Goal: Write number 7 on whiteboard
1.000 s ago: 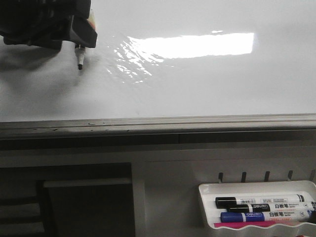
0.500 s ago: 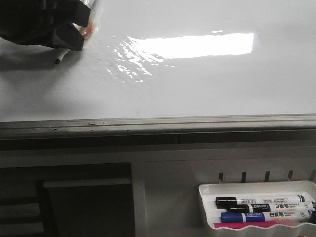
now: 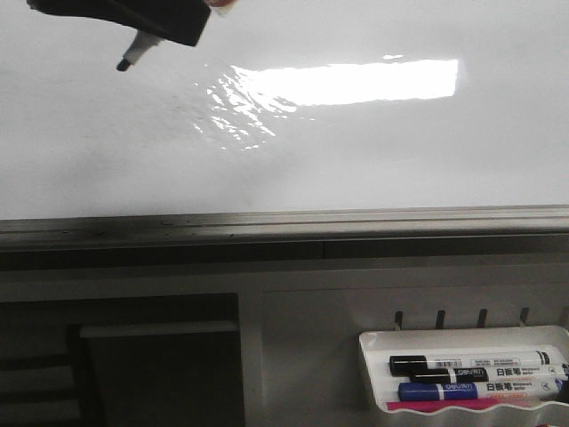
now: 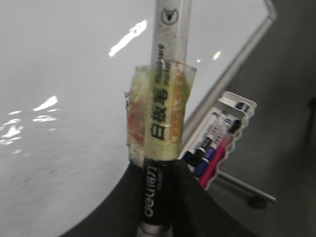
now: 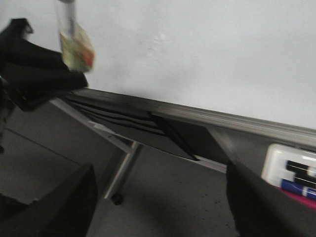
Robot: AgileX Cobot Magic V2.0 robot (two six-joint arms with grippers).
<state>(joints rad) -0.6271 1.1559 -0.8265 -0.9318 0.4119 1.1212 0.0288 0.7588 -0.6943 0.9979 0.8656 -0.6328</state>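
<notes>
The whiteboard [image 3: 356, 160] is glossy white with a grey metal edge and a bright rectangular reflection. I see no number 7 or any other black mark on it. My left gripper [image 3: 169, 27] sits at the board's top left, shut on the taped black-and-white marker pen [image 3: 133, 52], whose black tip points down-left at the board. In the left wrist view the fingers [image 4: 158, 173] clamp the pen's [image 4: 165, 113] black barrel over the whiteboard [image 4: 64, 74]. My right gripper [image 5: 158, 197] is open and empty, held below the whiteboard's lower edge [image 5: 222, 118]; it is out of the front view.
A small white wavy-rimmed tray [image 3: 462, 340] hangs below the board at the right, holding black, blue and pink markers. It also shows in the left wrist view [image 4: 247, 104] and the right wrist view [image 5: 272, 159]. A dark opening [image 3: 133, 365] lies under the board's left side.
My left gripper has carried the pen first left, then up toward the board's top edge. No mark appears on the board.
</notes>
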